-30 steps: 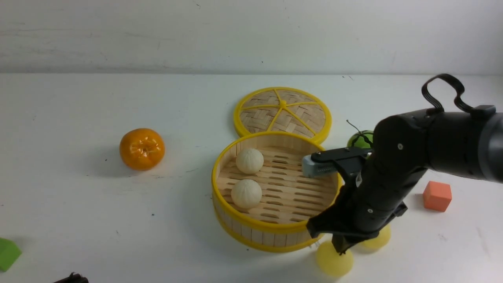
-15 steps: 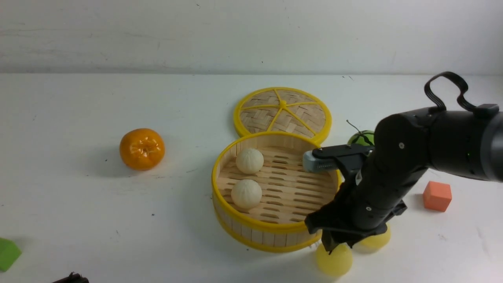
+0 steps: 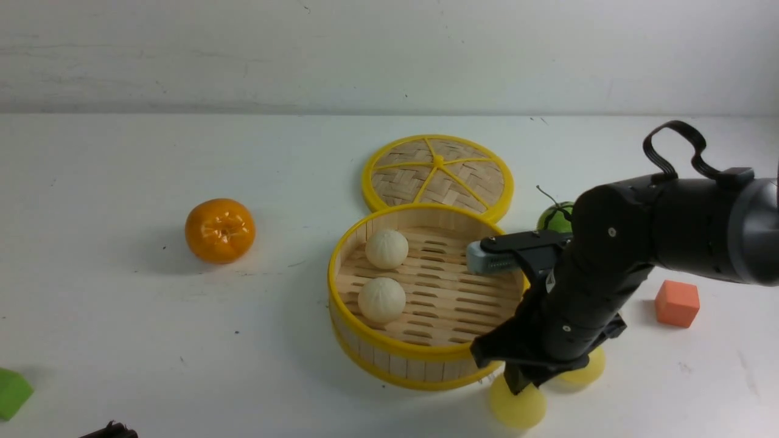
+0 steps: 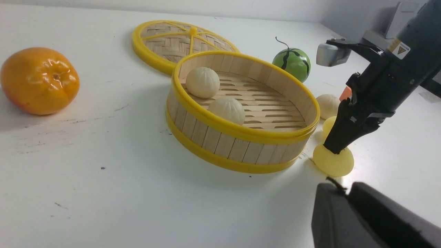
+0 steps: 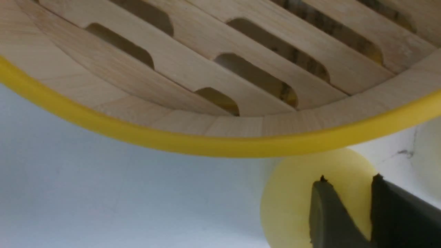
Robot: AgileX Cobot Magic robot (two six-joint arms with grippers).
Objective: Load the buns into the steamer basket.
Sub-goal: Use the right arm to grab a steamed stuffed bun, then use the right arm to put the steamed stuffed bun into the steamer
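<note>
Right arm (image 3: 645, 243) is being shifted slightly basket-ward versus a second ago; nothing is being lifted yet. Steamer basket (image 3: 389, 362) is being left unmoved, rear pleated bun (image 3: 386, 248) and front pleated bun (image 3: 381, 299) lying inside as before. Three are being left out on the table (image 3: 152, 334): third pleated bun (image 4: 327, 105), far yellow bun (image 3: 589, 367), and near yellow bun (image 3: 517, 412) just beside the basket wall. Right gripper (image 3: 517, 384) is being set onto that last bun, tips narrowly parted; pinch or mere contact cannot be told, though a grasp is probably being started. Left gripper (image 4: 344, 187) is barely being shown; it is being kept shut.
</note>
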